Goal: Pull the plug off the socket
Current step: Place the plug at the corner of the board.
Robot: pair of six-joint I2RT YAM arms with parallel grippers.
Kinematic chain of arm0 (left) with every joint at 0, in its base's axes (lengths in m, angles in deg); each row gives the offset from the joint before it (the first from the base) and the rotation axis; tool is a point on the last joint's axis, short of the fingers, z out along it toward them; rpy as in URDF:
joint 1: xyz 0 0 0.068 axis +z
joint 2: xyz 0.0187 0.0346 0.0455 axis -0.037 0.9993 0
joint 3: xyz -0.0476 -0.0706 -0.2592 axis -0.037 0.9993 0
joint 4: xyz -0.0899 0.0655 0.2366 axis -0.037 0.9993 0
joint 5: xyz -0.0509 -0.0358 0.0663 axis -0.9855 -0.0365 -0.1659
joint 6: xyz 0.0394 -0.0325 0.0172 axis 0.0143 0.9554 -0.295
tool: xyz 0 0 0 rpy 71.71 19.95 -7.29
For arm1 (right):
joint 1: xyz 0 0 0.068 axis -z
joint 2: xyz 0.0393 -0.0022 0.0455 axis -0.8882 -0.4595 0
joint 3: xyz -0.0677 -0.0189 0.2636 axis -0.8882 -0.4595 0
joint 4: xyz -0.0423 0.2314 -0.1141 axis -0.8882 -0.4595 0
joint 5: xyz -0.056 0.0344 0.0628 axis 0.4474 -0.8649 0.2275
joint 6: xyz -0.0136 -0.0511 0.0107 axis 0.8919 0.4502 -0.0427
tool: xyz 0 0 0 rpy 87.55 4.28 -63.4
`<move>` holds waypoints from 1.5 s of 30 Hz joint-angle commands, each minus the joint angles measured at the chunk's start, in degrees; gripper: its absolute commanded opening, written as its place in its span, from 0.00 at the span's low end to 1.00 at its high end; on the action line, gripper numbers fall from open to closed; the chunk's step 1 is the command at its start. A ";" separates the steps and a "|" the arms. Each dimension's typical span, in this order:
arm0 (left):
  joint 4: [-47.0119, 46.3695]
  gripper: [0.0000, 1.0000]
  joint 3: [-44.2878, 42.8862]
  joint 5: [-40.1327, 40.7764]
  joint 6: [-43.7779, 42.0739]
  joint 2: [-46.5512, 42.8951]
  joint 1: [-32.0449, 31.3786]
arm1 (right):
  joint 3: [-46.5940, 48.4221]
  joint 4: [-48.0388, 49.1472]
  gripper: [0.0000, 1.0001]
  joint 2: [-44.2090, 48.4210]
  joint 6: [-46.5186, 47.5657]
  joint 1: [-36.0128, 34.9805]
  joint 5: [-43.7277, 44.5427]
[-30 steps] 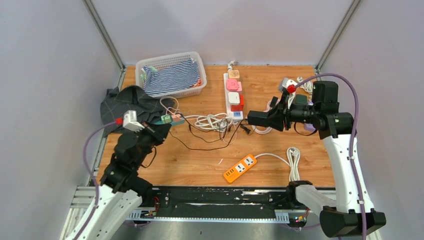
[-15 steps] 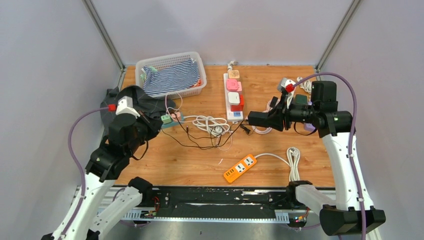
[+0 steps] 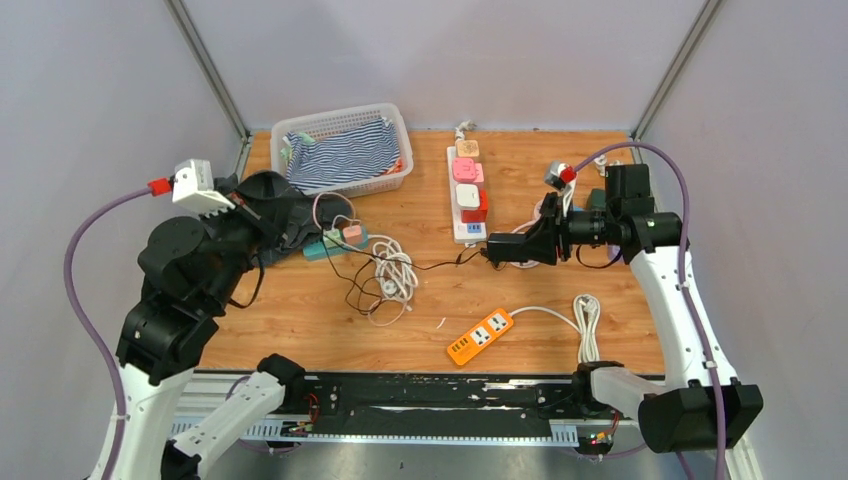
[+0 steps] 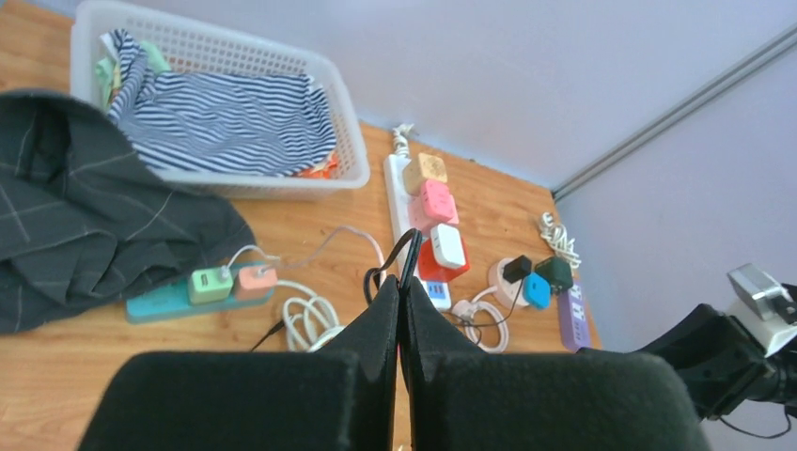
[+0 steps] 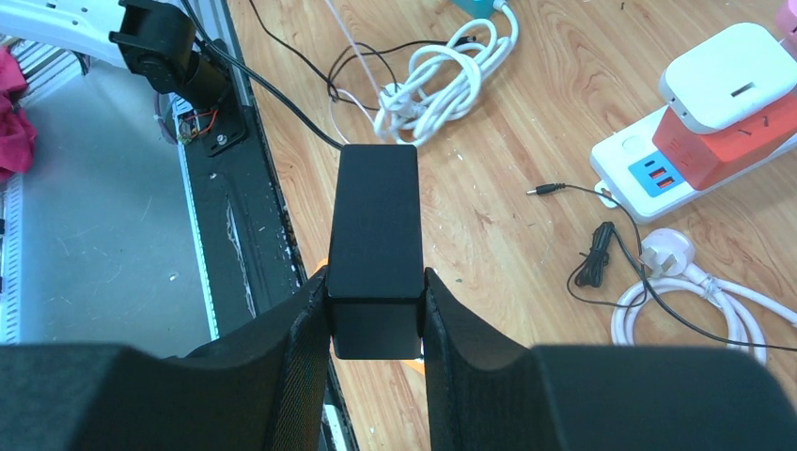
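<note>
Where the plug is: black adapter plug (image 5: 376, 211), free of every socket, held in the air over the tabletop (image 3: 560, 310), right of centre in the overhead view.
Right gripper: right gripper (image 5: 374, 282) clamped on the plug's two long sides, with most of the block jutting past the fingertips.
Left gripper: left gripper (image 4: 401, 282) clenched; a loop of thin black cord (image 4: 412, 237) rises from between its tips and is apparently pinched there.
Nearest socket: white power strip (image 3: 466, 190), just above and left of the plug overhead, carrying other plugs.
Long axes: the strip runs top to bottom of the overhead frame; the plug lies left to right, in line with the right gripper.
Cord run: leftward from the plug across the tabletop toward the left arm.
Nearer arm: the right; the left gripper sits well apart toward the left of the frame.
Judgement: the pull looks done. Any further retreat goes rightward, away from the strip, and the cord may go taut between the arms.
</note>
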 commanded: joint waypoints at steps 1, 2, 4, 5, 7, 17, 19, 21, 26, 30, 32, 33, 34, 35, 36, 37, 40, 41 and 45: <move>-9.59 0.00 -0.82 -2.52 -1.50 4.36 0.34 | -0.64 2.67 0.00 -0.24 -2.00 -0.65 -2.06; -11.60 0.00 -0.23 -4.39 -0.69 5.42 0.34 | -0.78 3.12 0.00 -0.25 -2.35 -0.65 -1.40; -16.06 0.00 0.17 -7.85 1.87 8.14 0.34 | -0.92 4.07 0.00 -0.14 -3.32 -0.44 0.15; -18.29 0.00 -0.43 -9.53 2.74 9.52 0.34 | -0.93 4.64 0.00 0.07 -3.83 -0.20 0.86; -20.77 0.00 -4.02 -10.56 3.78 12.68 0.34 | -0.80 5.90 0.00 0.25 -5.07 1.04 1.77; -29.05 0.00 -17.88 -8.98 4.41 20.03 0.34 | 0.01 8.12 0.00 -0.61 -6.56 8.58 -3.45; -32.85 0.00 -19.32 -11.10 4.61 20.77 0.34 | 1.13 8.12 0.00 -1.15 -6.71 8.67 -4.49; -33.38 0.00 -22.81 -13.68 4.40 22.55 0.34 | 2.52 8.12 0.00 -1.62 -7.00 8.67 -5.10; -36.46 0.00 -26.06 -21.16 5.82 24.89 0.34 | 4.79 8.31 0.00 -2.10 -7.45 8.74 -5.28; -38.20 0.00 -22.04 -25.45 4.65 24.14 0.34 | 5.50 8.48 0.00 -1.80 -7.55 9.73 -4.85; -39.22 0.00 -16.53 -26.54 5.29 23.01 0.34 | 5.93 8.58 0.00 -1.30 -7.54 11.37 -5.04; -41.07 0.00 -12.33 -27.39 6.20 22.29 0.34 | 6.34 8.71 0.00 -1.09 -7.62 12.80 -5.55; -41.76 0.00 -8.57 -27.51 7.65 21.86 0.34 | 6.79 8.88 0.00 -0.93 -7.80 13.93 -6.09; -41.81 0.00 -4.99 -27.88 8.77 21.69 0.34 | 7.15 8.95 0.00 -0.75 -7.94 14.84 -6.49; -41.94 0.00 -1.82 -27.70 10.43 21.73 0.34 | 7.42 9.04 0.00 -0.67 -8.06 15.65 -6.64; -42.25 0.00 1.08 -27.53 12.47 22.12 0.34 | 7.50 9.15 0.00 -0.48 -8.20 16.24 -6.73; -42.26 0.00 1.28 -29.31 14.01 24.99 0.34 | 6.94 9.43 0.00 -0.02 -8.49 16.99 -6.92; -42.26 0.00 -0.60 -29.94 13.83 26.17 0.34 | 6.56 9.44 0.00 0.07 -8.52 17.08 -6.92; -42.27 0.00 -12.12 -30.26 13.08 30.51 -0.11 | 4.70 9.59 0.00 0.89 -8.18 17.34 -6.20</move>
